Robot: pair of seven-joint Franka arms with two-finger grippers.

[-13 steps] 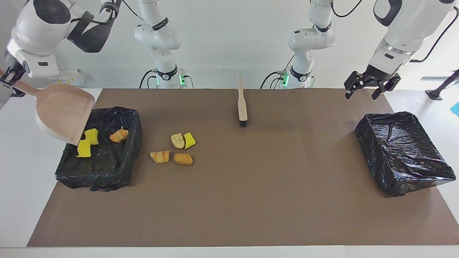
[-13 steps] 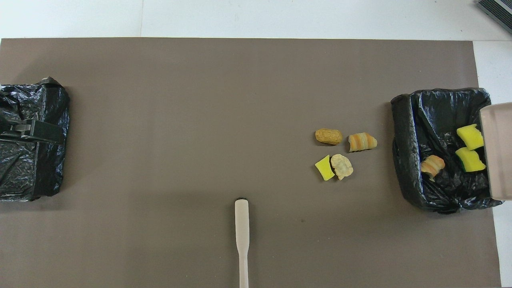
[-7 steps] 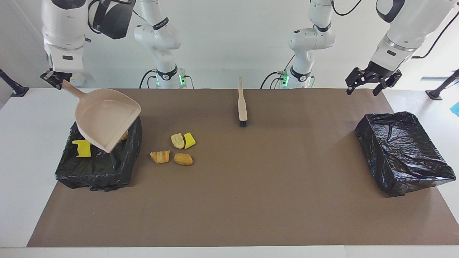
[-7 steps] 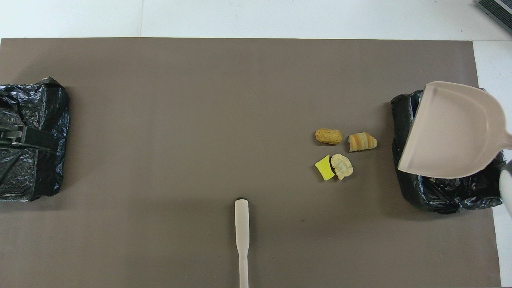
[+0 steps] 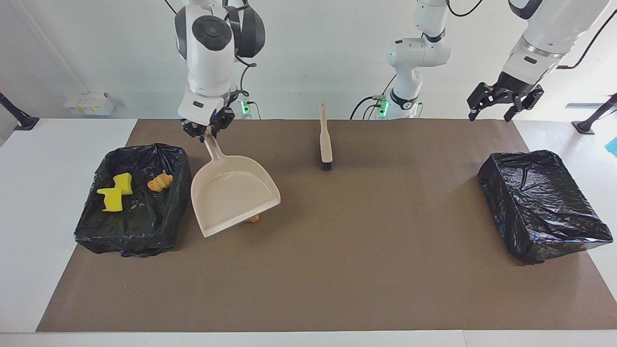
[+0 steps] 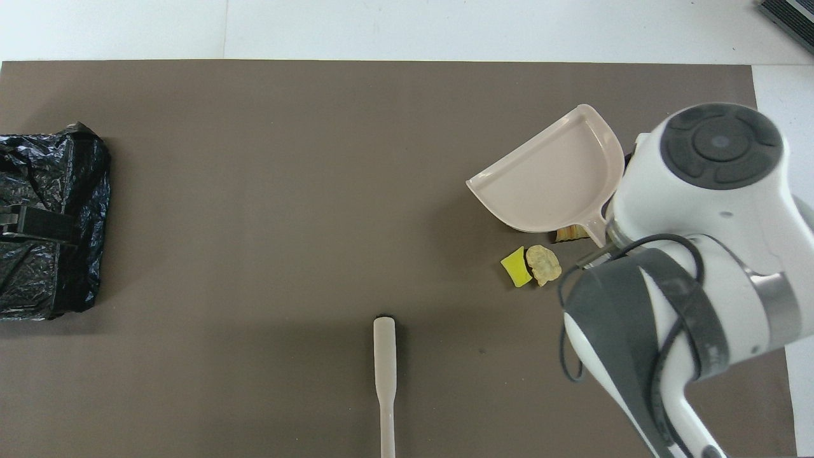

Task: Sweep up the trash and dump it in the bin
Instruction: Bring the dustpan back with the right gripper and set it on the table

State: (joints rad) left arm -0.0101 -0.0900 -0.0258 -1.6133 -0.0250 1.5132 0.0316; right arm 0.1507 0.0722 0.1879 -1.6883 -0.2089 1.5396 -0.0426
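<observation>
We count three bits of trash (image 5: 123, 189) in the bin (image 5: 96, 226) at our right arm's end, two (image 6: 531, 267) bare on the mat. A second bin (image 5: 540, 207) sits at nine o'clock overhead. Our right gripper (image 5: 206, 130) pinches the dustpan (image 5: 231, 195), which has swung off the bin and now hides other scraps. Our left gripper (image 5: 503, 99) waits, open. One brush (image 5: 326, 140) lies at six o'clock.
</observation>
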